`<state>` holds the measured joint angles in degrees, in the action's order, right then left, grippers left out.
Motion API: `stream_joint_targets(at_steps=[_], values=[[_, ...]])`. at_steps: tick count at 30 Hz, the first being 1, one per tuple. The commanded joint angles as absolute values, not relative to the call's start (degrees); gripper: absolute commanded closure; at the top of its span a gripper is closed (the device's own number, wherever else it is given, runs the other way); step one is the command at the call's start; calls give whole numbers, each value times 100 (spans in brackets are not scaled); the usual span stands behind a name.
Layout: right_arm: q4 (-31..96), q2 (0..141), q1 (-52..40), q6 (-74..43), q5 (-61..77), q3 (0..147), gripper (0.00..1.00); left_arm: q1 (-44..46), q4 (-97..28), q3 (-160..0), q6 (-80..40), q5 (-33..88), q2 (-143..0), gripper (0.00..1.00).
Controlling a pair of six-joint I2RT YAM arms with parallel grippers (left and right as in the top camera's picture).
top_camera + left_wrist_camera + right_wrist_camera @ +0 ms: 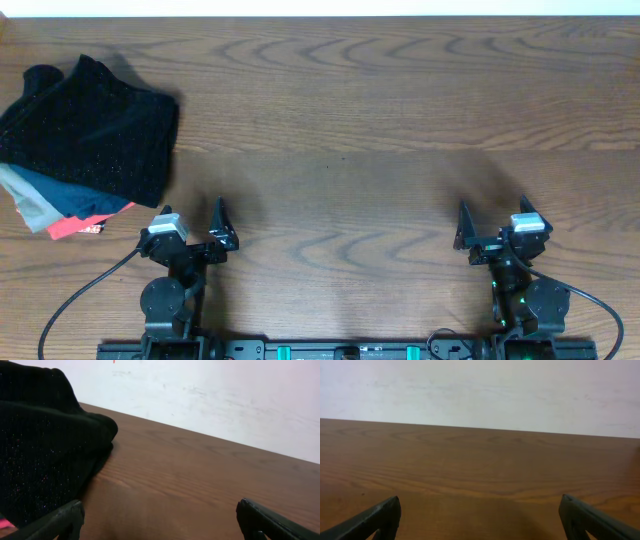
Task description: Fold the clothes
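Note:
The black fuzzy speckled garment (88,125) lies bunched on top of a stack at the far left of the table; its buttons are not visible. It fills the left of the left wrist view (45,455). My left gripper (218,228) is open and empty near the front edge, to the right of the stack; its fingertips (160,520) frame bare wood. My right gripper (466,235) is open and empty at the front right, and its wrist view (480,517) shows only bare table.
Under the black garment lie a navy blue piece (62,192), a grey piece (28,208) and a red piece (78,226). The wooden table (350,130) stretches to a white wall at the back.

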<state>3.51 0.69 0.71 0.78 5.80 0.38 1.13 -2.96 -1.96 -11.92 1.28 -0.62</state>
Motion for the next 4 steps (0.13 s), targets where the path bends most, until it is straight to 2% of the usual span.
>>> stream_joint_targets(at_steps=[1,4], values=[[366,49,-1,178,624,32,1,97,-381,-23,-1120,80,-23,2],[366,49,-1,178,624,32,1,97,-381,-23,-1120,80,-23,2]])
